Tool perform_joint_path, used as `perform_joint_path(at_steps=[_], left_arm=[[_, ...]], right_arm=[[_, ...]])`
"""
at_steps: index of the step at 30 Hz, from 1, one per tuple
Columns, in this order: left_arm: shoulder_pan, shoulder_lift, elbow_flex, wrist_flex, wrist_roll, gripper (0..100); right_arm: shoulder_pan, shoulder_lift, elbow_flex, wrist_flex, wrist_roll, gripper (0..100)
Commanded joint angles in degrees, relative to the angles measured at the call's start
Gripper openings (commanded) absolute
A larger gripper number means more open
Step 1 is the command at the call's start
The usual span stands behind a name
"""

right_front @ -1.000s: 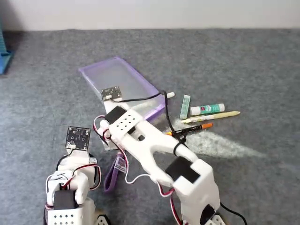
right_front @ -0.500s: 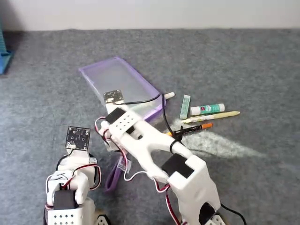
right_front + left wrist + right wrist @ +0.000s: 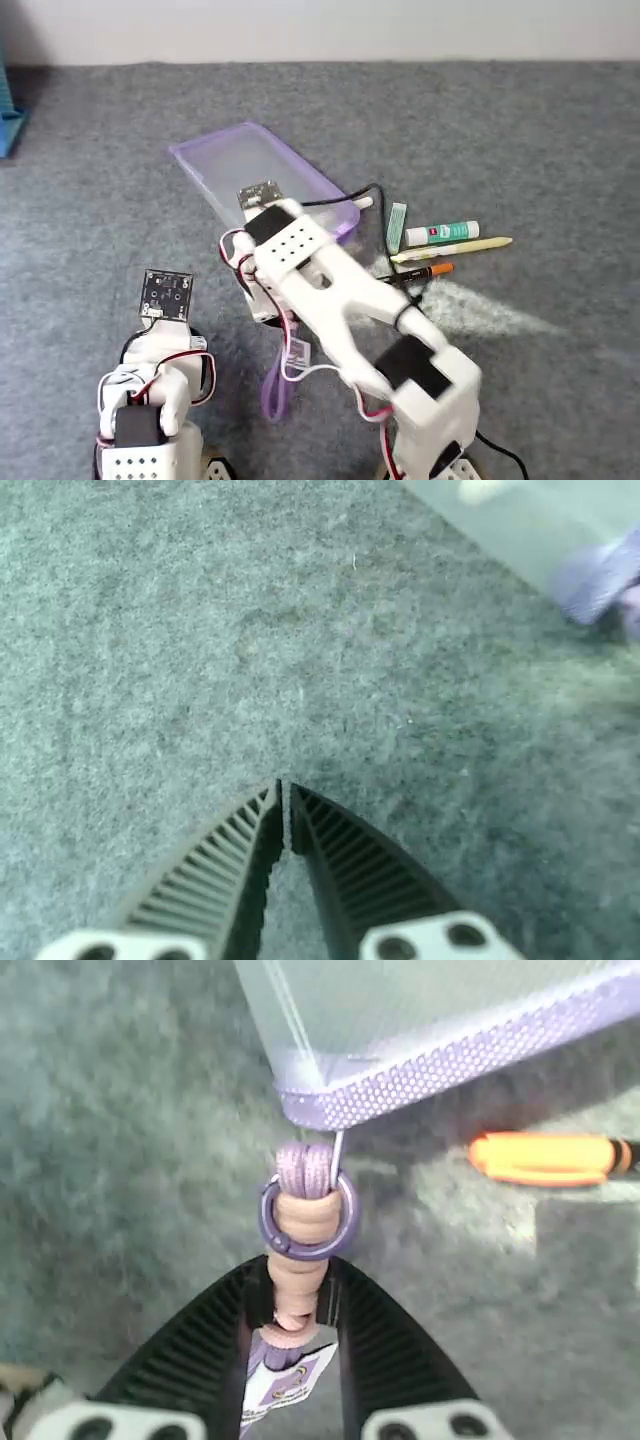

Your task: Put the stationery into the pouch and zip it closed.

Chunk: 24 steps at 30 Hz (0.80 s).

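the pouch [image 3: 250, 170], a flat translucent purple one, lies on the grey carpet [image 3: 520, 130] in the middle of the table, its near corner covered in the high view by the right arm's wrist. the right wrist view gives what that arm hides: the pouch's woven purple edge and corner [image 3: 420, 1080], a thin metal link hanging from that corner, a purple ring [image 3: 308, 1218] on the link, and the strap [image 3: 300, 1290] running from the ring through a beige sleeve. the right gripper [image 3: 298, 1272] has its two black ribbed fingers pressed in on that sleeve from either side, pinching the strap just below the ring. from above, the other end of the strap shows as a purple loop [image 3: 274, 385] trailing over the carpet toward the arm bases. whether the zip is open or closed cannot be told from either view. the stationery lies outside the pouch, beside its right-hand end: a green eraser [image 3: 396, 227], a glue stick [image 3: 442, 233], a yellow pen [image 3: 460, 247] and an orange pen [image 3: 432, 270], close together and all but the eraser roughly parallel. the orange pen [image 3: 545, 1158] also appears near the pouch corner in the right wrist view, apart from it. the left arm sits well apart at the near left of the table; its wrist view shows the left gripper [image 3: 285, 798] with fingertips pressed together, holding nothing, over bare carpet, with a blurred purple shape [image 3: 600, 575] farther off.
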State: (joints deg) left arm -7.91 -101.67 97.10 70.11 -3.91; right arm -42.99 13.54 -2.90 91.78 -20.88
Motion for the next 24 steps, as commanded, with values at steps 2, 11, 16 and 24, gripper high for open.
perform_joint_path(at_steps=[2, 11, 16, 24], left_arm=[[-0.1, -0.5, -0.7, 0.3, -0.5, 1], [-0.1, -0.5, -0.7, 0.3, -0.5, 1], [-0.1, -0.5, -0.7, 0.3, -0.5, 1], [-0.1, -0.5, -0.7, 0.3, -0.5, 1]], right_arm=[[1.1, -14.4, -2.3, 7.5, 5.0, 0.9], [5.5, -24.1, -1.9, 9.6, 18.7, 0.9], [5.5, -24.6, -1.9, 9.6, 23.3, 0.9], [5.5, -25.7, -2.1, 10.4, 25.1, 0.8]])
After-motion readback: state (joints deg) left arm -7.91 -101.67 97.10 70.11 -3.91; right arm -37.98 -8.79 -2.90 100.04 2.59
